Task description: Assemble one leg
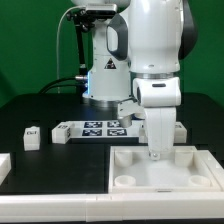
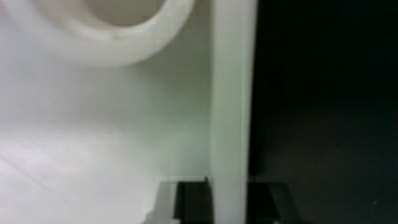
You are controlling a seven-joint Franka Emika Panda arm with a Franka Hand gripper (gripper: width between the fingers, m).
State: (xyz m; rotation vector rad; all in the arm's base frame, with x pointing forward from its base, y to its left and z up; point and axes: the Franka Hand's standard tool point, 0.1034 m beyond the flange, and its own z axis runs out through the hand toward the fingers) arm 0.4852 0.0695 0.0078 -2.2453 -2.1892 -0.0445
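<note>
Arm was parked over the rear edge of the panel (image 1: 185,175), wrist vertical, jaws down on the panel's back wall. Wrist view: the wall (image 2: 230,100) ran straight up between the two dark fingers (image 2: 180,203), one on each side and both looking flush against it. So the jaws were nearly closed, clamped on the panel wall and holding nothing else. One round corner socket (image 2: 121,25) showed on the panel's inner side of that wall, with dark tabletop (image 1: 55,160) on the outer side.

The leg (image 1: 32,136) was not in the jaws. It sat loose on the tabletop, well apart from the panel, out past the panel's rear corner toward the exterior view's left, tag face toward that camera. Couldn't tell whether it stood or lay.

Marker board (image 1: 95,128) lay flat just behind the panel, between the panel and the arm's base (image 1: 105,85).
</note>
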